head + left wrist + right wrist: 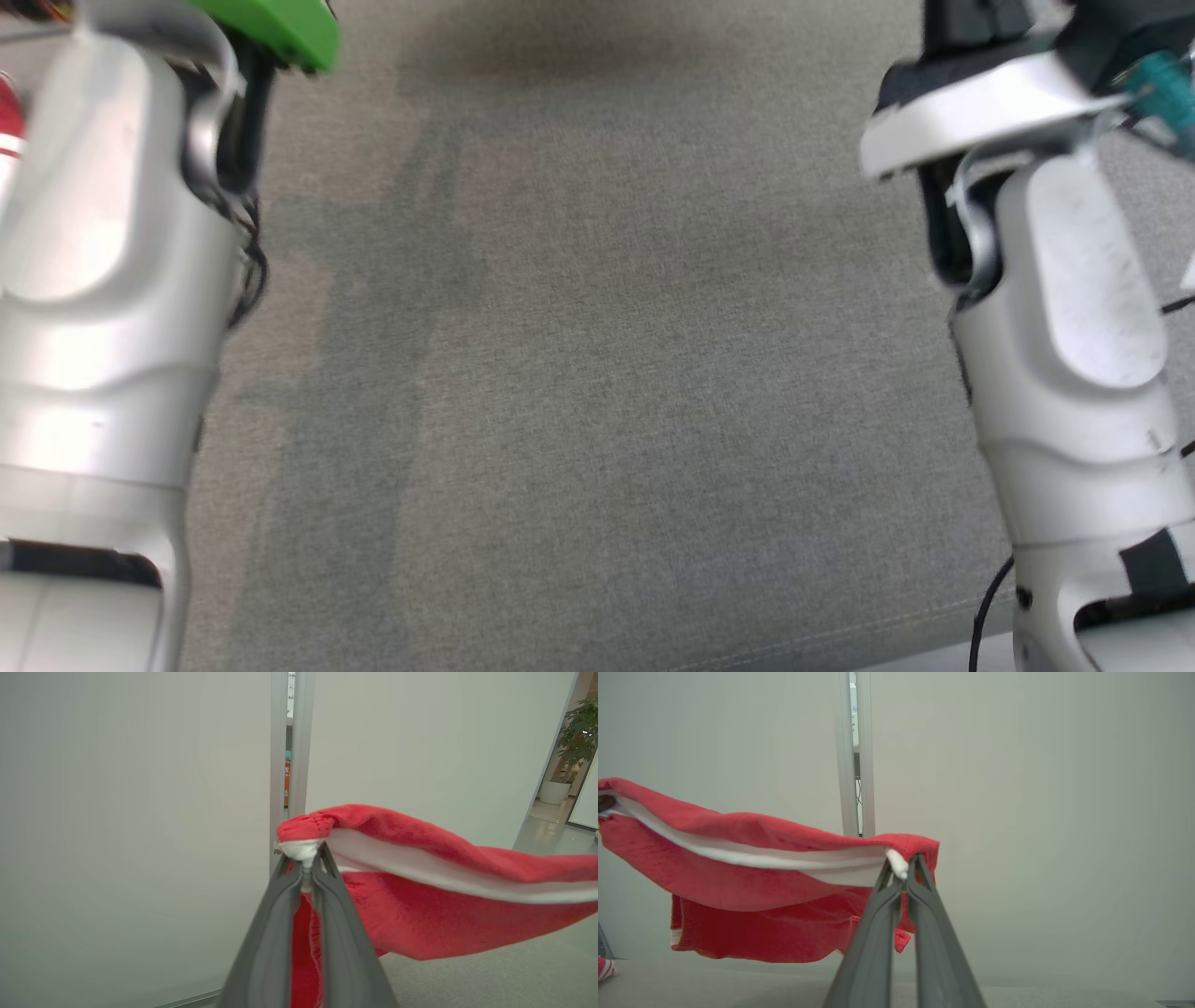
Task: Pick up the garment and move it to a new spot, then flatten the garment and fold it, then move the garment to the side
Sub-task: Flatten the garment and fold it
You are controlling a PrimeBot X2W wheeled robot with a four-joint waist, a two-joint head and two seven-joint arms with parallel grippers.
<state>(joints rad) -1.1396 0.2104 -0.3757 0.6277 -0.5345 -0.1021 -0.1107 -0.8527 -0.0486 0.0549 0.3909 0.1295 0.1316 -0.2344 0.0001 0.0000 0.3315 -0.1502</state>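
The garment [420, 910], red with a white band along its upper edge, hangs stretched in the air between my two grippers. In the left wrist view my left gripper [306, 858] is shut on one bunched red-and-white corner. In the right wrist view my right gripper [903, 868] is shut on the other corner, and the garment [738, 882] sags away to the left above the grey surface. In the head view my pale left forearm [103, 280] and right forearm [1074, 327] rise on either side, and the garment is out of view there.
A grey fabric surface [597, 373] spreads between my forearms. A white partition wall with a metal post [854, 765] stands behind. A scrap of red-and-white striped cloth [602, 968] lies at the surface's left edge. A potted plant [579, 732] stands far right.
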